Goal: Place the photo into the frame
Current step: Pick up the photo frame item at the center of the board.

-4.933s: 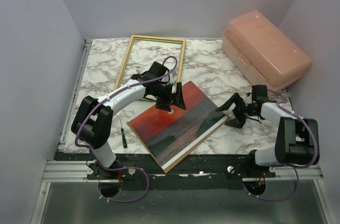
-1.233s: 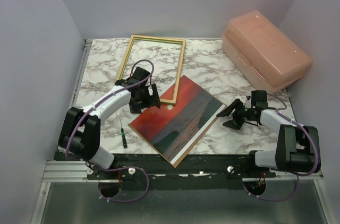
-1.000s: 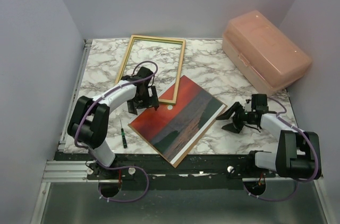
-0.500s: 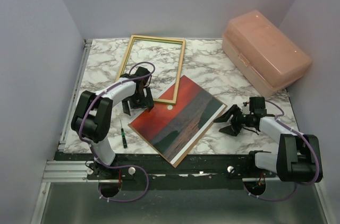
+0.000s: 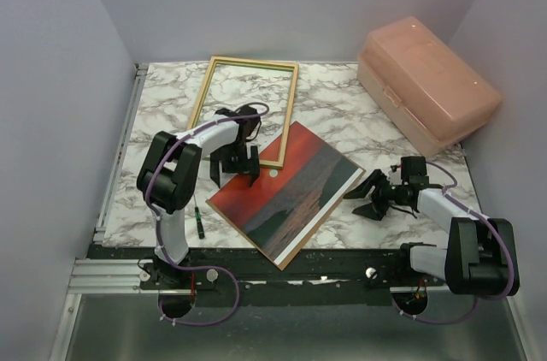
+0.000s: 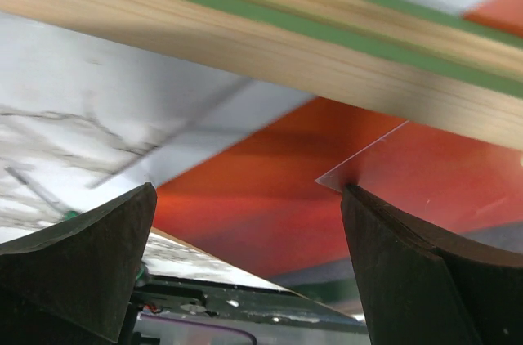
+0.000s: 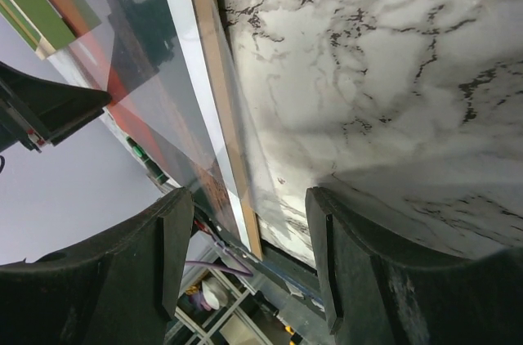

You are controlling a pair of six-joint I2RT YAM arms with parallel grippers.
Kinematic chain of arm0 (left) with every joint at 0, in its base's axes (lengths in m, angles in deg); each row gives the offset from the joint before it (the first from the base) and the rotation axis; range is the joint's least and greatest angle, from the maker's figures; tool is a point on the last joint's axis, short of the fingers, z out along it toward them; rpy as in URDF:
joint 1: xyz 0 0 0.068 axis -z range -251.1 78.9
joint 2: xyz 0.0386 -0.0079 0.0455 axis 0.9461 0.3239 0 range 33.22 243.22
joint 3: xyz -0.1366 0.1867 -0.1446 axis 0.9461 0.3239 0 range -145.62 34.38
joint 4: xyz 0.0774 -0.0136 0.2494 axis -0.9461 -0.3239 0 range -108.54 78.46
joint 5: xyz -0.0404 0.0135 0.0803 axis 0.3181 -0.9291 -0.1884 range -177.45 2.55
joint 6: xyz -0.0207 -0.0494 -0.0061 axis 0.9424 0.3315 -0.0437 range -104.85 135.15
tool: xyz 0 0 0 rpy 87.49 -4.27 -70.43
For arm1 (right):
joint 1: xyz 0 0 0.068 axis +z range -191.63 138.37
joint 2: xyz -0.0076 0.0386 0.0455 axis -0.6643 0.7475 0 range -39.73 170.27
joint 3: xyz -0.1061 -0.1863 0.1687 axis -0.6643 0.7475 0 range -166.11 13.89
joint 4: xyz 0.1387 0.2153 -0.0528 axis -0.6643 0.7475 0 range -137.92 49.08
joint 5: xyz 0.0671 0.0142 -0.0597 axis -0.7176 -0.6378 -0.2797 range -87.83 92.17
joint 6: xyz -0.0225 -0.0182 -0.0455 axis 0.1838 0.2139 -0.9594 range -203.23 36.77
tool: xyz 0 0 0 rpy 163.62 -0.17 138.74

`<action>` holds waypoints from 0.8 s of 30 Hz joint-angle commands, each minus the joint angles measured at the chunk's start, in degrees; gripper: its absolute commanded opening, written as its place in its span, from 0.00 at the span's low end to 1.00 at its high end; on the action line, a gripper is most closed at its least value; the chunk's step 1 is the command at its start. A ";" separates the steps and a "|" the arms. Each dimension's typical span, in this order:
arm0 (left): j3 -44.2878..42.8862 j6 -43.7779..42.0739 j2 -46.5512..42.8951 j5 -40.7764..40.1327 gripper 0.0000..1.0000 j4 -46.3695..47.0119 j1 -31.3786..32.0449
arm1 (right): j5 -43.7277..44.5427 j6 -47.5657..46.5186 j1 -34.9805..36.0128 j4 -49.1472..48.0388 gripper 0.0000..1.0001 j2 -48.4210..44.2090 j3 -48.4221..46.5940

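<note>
Screwdriver, small and green-handled, is seen on the marble table just left of the photo, clear of its left corner. The left gripper is held low at the photo's far-left edge, with the jaws spread as wide as they go and nothing between them. From the left wrist, the left gripper is seen with the red of the photo in its gap, and a corner of a clear sheet lies on the print.

The frame lies flat beyond the photo, pale wood upward. Its near rail touches or overlaps the photo's far-left edge, and green shows along its edge. The photo lies face up, turned diagonally, on a brown board.

The right gripper is placed at the photo's right corner, partly spread. From the right wrist its jaws are seen apart, with the board's edge and bare marble between them and nothing clamped. A pink lidded box stands well beyond the photo, to the far right.
</note>
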 commanded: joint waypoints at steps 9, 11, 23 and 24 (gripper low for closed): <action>10.20 1.18 1.79 23.65 0.94 14.84 6.48 | 2.73 -5.60 0.57 7.69 0.65 2.67 -3.84; 12.00 1.66 1.68 23.86 0.92 16.32 6.69 | 3.51 -5.55 0.51 7.91 0.64 1.88 -4.20; 21.25 3.78 -0.07 27.27 0.64 24.97 8.00 | 9.98 -3.68 0.49 11.55 0.64 -1.98 -7.06; 21.85 3.97 -0.16 27.51 0.61 25.61 8.07 | 11.66 -3.49 0.51 12.48 0.64 -2.88 -7.26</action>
